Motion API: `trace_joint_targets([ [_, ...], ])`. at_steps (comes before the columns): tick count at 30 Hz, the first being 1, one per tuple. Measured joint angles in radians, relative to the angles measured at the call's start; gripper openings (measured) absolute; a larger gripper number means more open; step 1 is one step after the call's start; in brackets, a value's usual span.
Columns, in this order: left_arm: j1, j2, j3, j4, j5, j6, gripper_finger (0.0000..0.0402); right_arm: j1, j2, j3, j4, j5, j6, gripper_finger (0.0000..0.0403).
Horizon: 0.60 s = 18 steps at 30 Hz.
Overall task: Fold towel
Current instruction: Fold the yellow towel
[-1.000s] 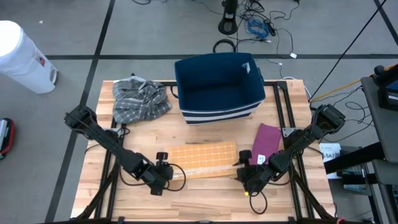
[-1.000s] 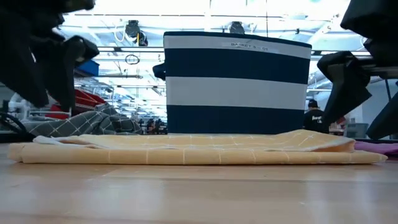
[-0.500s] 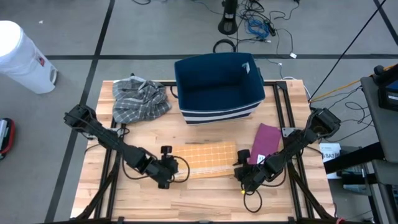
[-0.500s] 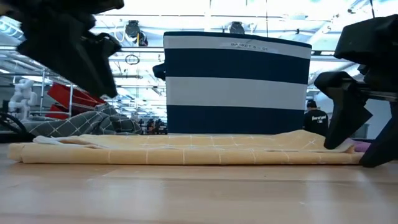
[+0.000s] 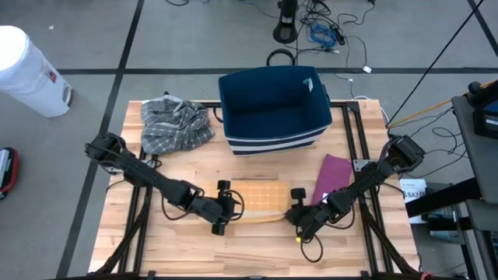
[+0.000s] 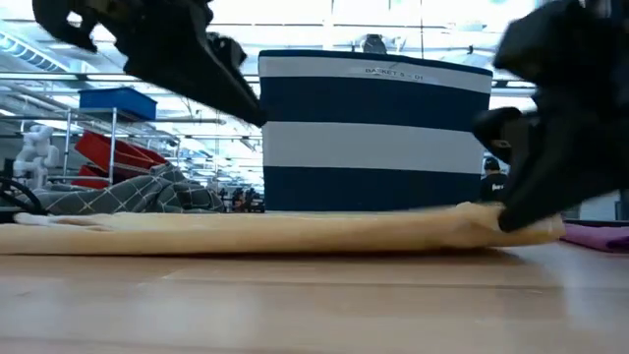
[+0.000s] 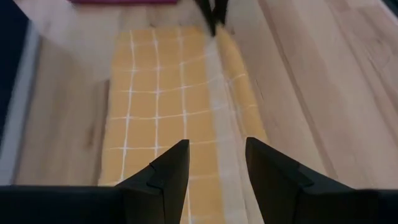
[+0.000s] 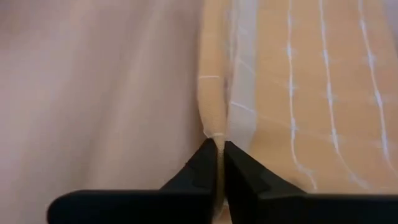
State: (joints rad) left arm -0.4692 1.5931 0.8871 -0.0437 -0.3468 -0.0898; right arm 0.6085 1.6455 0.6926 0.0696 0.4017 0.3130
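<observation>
**Right end pinched, left end not yet taken**

High view: the yellow towel (image 5: 255, 200) lies around the middle of the table, between the left gripper (image 5: 226, 208) and right gripper (image 5: 297, 215); a blue basket (image 5: 272, 109) stands beyond.

Low view: the towel's right end sits under dark fingers; the contact itself is hard to make out.

Left wrist view: fingers spread above the cloth, holding nothing. Judged next: lower and close on that end.

Right wrist view: fingers pressed together, pinching the towel's edge.
</observation>
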Motion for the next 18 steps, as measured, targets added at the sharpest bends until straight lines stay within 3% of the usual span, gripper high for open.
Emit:
trace_joint_targets([
  [6, -0.002, 0.055, 0.0, 0.079, 0.058, 0.011, 0.0165, -0.014, 0.0, 0.001, 0.275, -0.038, -0.064, 0.0003],
  [12, 0.007, 0.099, 0.0, 0.272, 0.068, 0.047, 0.0175, -0.065, 0.025, 0.04, 0.237, -0.063, -0.091, 0.0003],
  [18, 0.043, 0.177, 0.0, 0.445, 0.2, -0.008, 0.0203, -0.095, 0.097, 0.108, 0.199, -0.076, -0.131, 0.0003],
])
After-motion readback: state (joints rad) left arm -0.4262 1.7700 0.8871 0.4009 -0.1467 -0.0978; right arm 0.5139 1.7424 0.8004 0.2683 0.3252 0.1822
